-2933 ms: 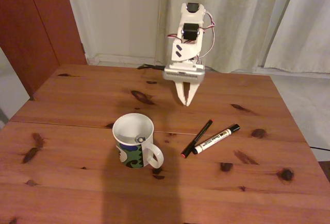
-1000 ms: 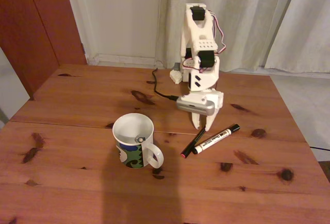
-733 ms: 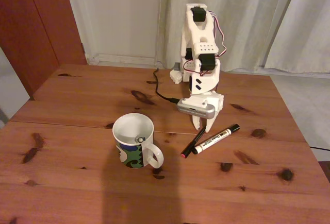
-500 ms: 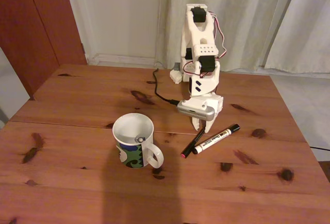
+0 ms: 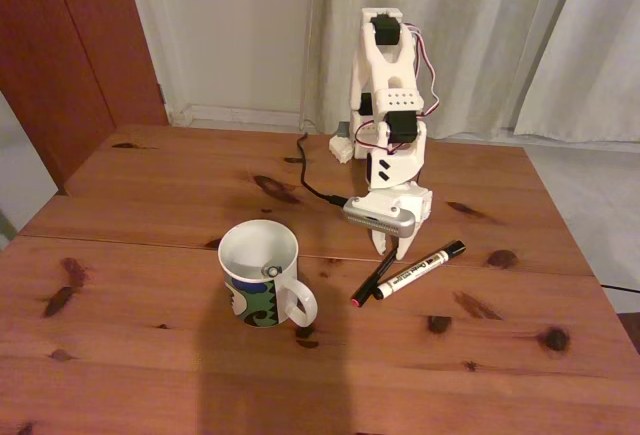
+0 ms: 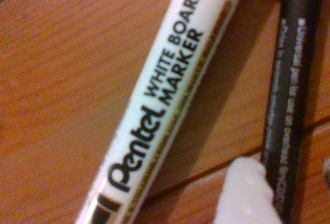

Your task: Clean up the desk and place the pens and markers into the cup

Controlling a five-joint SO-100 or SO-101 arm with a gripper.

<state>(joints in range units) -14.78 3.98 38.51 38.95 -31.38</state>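
Note:
On the wooden desk (image 5: 150, 195) a thin black pen (image 5: 378, 275) with a red end lies beside a thicker white marker (image 5: 415, 273) with a black cap, right of centre in the fixed view. My gripper (image 5: 393, 248) points down over the pen's far end, its fingers slightly open and low over the wood. The wrist view shows the white marker (image 6: 160, 95) and the black pen (image 6: 289, 95) close up, with one white fingertip (image 6: 245, 193) between them, touching the pen's side. The white cup (image 5: 258, 275) with a blue-green band stands left of the pens, a small round grey end (image 5: 270, 269) showing inside.
The arm's base (image 5: 345, 145) stands at the desk's back edge with a black cable (image 5: 310, 180) running across the wood. Curtains hang behind, and a brown door is at the left. Bare wood lies in front of the cup and pens.
The arm came down from high above the desk to the pens. Over the last second the gripper sank a little lower and settled at the black pen's far end.

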